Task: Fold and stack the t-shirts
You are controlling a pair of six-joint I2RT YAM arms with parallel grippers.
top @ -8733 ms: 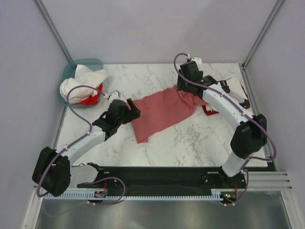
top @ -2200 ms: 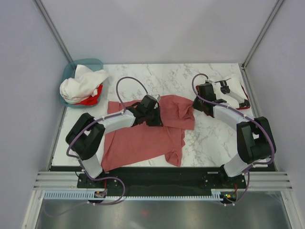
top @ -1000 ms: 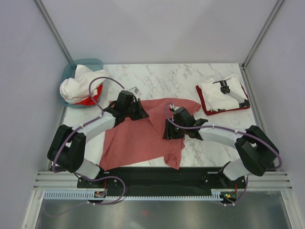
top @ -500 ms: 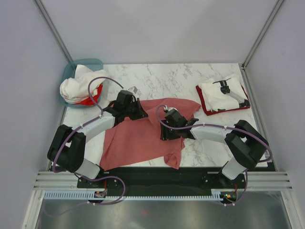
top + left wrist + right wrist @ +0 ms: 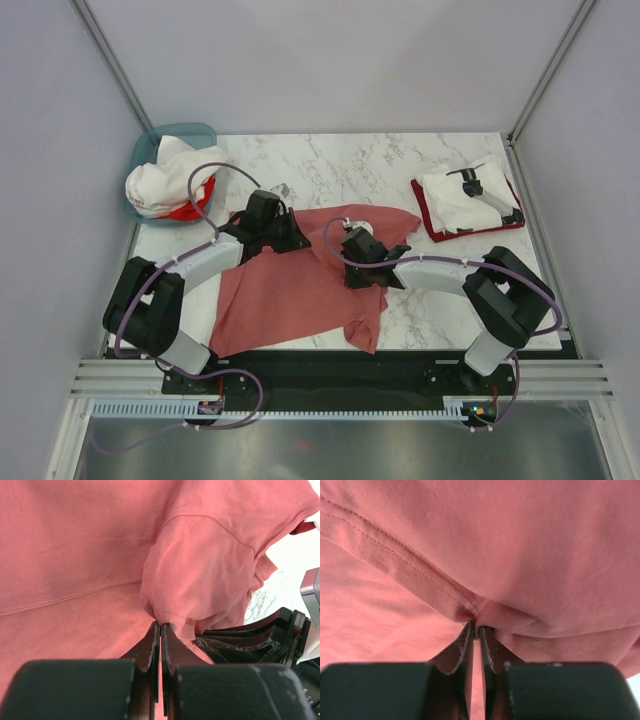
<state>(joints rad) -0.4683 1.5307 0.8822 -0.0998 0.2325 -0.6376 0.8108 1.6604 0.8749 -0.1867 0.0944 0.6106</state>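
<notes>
a teal plastic basket [image 5: 185,129] sits at the far left corner of the white marble table [image 5: 330,165]. pale grey walls [image 5: 320,60] stand around it; a black rail [image 5: 330,368] runs along its near edge.

A white marble tabletop [image 5: 330,165] with grey veins fills the middle of the enclosure. Plain, pale lilac-grey walls stand on three sides of it: a back wall [image 5: 330,60] beyond its far edge, and a left wall [image 5: 45,200] and a right wall [image 5: 600,200] along its sides. Slim metal posts [image 5: 112,65] rise from its two far corners. Along its near edge runs a black strip [image 5: 340,365], then aluminium rails [image 5: 575,375], a white slotted cable duct [image 5: 340,408] and a dull grey metal sheet [image 5: 340,450]. The light is soft and even.
</notes>
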